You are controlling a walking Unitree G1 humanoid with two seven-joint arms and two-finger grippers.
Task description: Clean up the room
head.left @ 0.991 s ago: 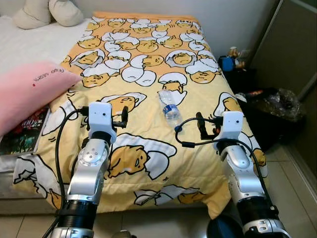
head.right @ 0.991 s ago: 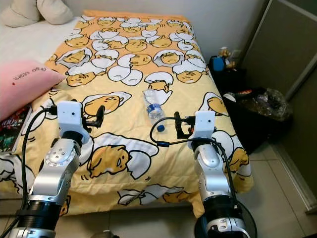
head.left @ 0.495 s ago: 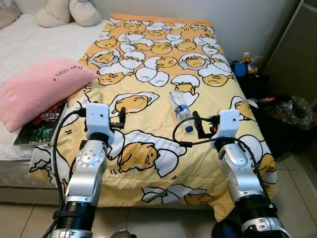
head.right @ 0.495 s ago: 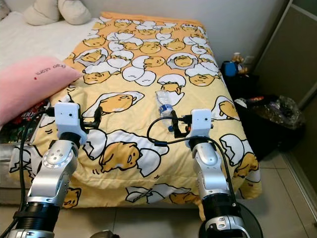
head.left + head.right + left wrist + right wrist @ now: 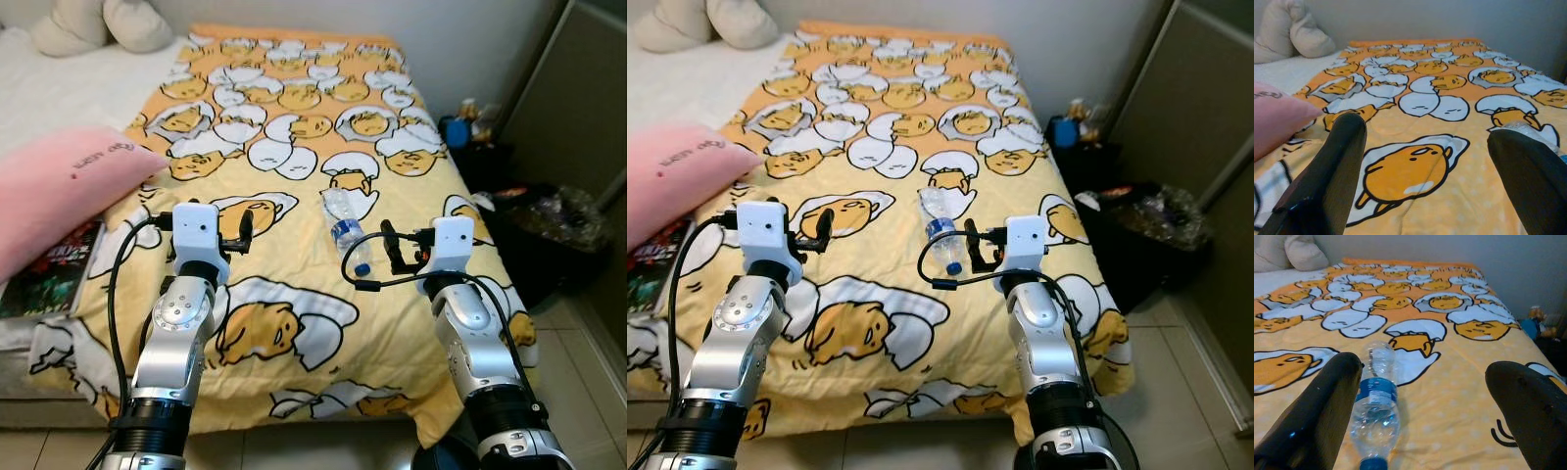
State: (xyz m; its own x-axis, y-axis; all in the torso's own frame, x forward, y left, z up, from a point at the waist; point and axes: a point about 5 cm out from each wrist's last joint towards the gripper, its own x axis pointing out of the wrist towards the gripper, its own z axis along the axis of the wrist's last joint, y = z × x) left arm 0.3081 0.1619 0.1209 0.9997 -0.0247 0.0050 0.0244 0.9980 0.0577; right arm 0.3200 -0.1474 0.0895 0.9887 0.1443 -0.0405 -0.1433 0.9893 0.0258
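Yellow egg-print blanket (image 5: 294, 186) covers the bed. Clear plastic water bottle (image 5: 345, 231) lies on it (blue cap toward the robot), at about 11 o'clock from the right gripper (image 5: 389, 247) and just beside it. Right gripper fingers (image 5: 1317, 406) spread wide, holding nothing, raised above the blanket. Left gripper (image 5: 245, 231) likewise wide open and empty, well apart from the bottle. Pink pillow (image 5: 59, 191) at 9 o'clock; dark bin (image 5: 549, 230) at 3 o'clock beside the bed.
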